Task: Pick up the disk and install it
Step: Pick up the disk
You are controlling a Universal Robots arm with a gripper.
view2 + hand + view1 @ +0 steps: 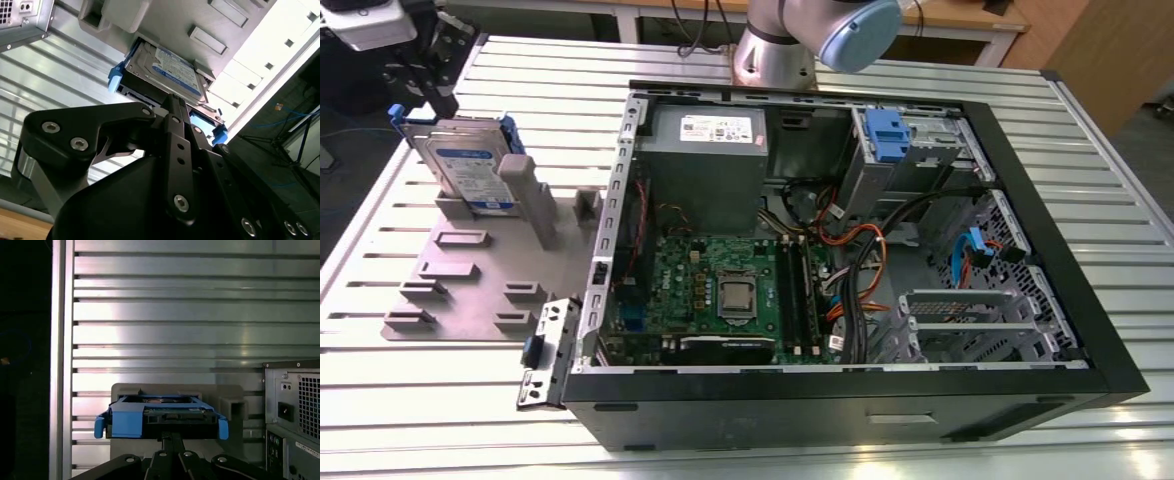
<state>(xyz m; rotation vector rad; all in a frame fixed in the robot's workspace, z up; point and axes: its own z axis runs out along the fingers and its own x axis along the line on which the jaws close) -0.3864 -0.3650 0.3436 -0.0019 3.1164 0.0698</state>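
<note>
The disk (pixel 467 168) stands on edge in the grey fixture (pixel 460 290), between the open computer case (pixel 1067 250) and the bench (pixel 400 400) edge. The tool (pixel 172 439) meets its blue end piece (pixel 127 422). The tool's own body hides the contact, but the jaws are shut on nothing, so the disk is not clamped.

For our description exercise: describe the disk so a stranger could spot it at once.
Find the black computer case; at the exterior view's left of it lies a grey holder plate. Propped on edge on it is the disk: a silver slab with white-and-blue label and blue rails, unlike the grey posts beside it.
</note>
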